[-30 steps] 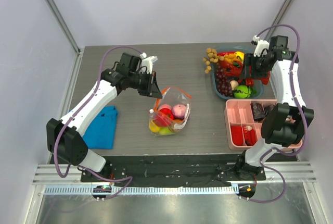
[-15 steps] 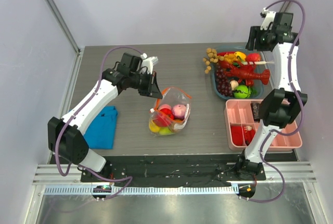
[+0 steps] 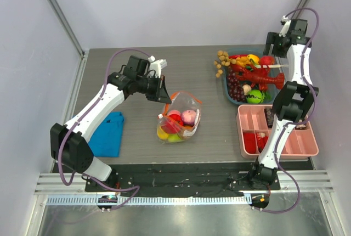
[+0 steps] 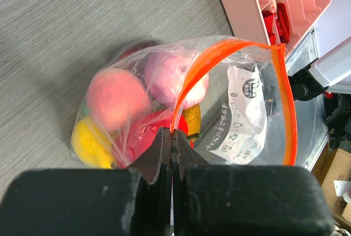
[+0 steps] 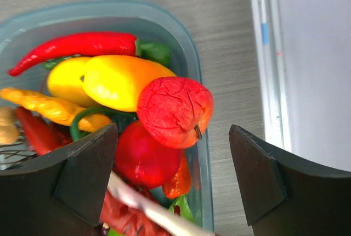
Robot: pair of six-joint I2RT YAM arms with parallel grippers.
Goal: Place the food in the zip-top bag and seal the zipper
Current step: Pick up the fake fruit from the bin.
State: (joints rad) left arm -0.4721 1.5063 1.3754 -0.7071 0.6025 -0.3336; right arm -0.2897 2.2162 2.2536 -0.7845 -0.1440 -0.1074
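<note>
The zip-top bag [image 3: 178, 116] lies mid-table, its mouth open, with several pieces of food inside: a pink fruit [image 4: 164, 77], a peach-red one [image 4: 118, 99] and a yellow one [image 4: 90, 142]. My left gripper [image 3: 163, 94] is shut on the orange zipper [image 4: 219, 49] at the bag's top edge, the jaws [image 4: 173, 137] pressed together on the strip. My right gripper [image 3: 274, 45] hangs open and empty above the far right corner of the teal bin [image 3: 226, 85]. Below it [image 5: 173, 131] lie a cracked red fruit [image 5: 174, 110], a glossy red one [image 5: 145, 156] and a yellow one [image 5: 120, 79].
The bin also holds a red lobster toy [image 3: 258, 77], dark grapes [image 3: 235, 88], a red chili [image 5: 77, 46] and a green ball [image 3: 254, 96]. A pink divided tray [image 3: 304, 148] sits at the near right. A folded blue cloth [image 3: 107, 134] lies at the near left.
My right arm has moved across to the bin's far right corner, and its jaws have widened with nothing in them. The left gripper and the bag have not moved.
</note>
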